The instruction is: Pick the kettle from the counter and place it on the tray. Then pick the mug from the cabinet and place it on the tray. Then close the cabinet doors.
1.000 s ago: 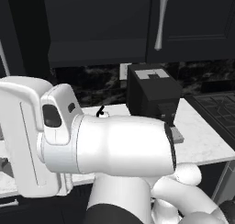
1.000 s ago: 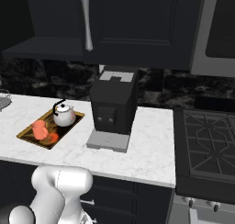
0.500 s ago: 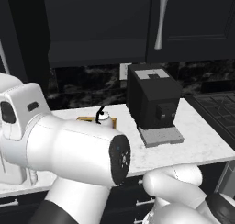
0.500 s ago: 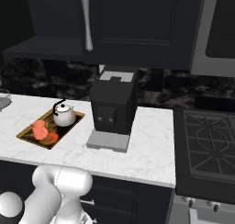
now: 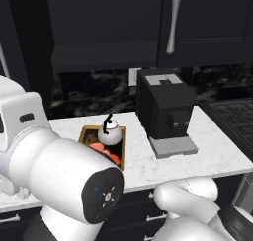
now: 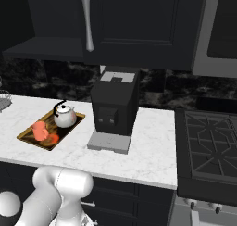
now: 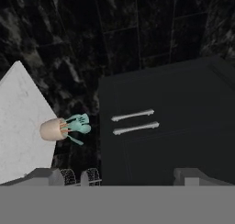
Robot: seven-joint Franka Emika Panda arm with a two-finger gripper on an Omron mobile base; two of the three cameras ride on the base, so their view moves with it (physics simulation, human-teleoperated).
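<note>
Cabinet doors (image 5: 207,22) are the job left, by my reading: the kettle (image 5: 109,134) and the mug (image 6: 40,131) both sit on the tray (image 6: 28,136).

- Gripper (image 7: 121,177): jaws spread about as wide as they go, nothing between them. Fingertips show at lower left and lower right of the hand view.
- Ahead of the fingers, centre of the hand view: a flat black panel with two silver bars (image 7: 133,114) lying close and parallel, long axes running across the frame. The hand looks rolled. Cannot tell whether these are the upper doors.
- Left of that panel: a white wedge of counter (image 7: 20,122) and a tan holder with teal utensils (image 7: 57,129), near the panel edge.
- Right base view: door with upright silver handle (image 6: 87,21) at top centre; the open dark shelf (image 6: 37,49) lies at upper left, above the tray.
- Room: the black boxy machine (image 5: 163,109) stands just right of the tray, under the door. Any swing should stay above it and above the kettle's handle.
</note>
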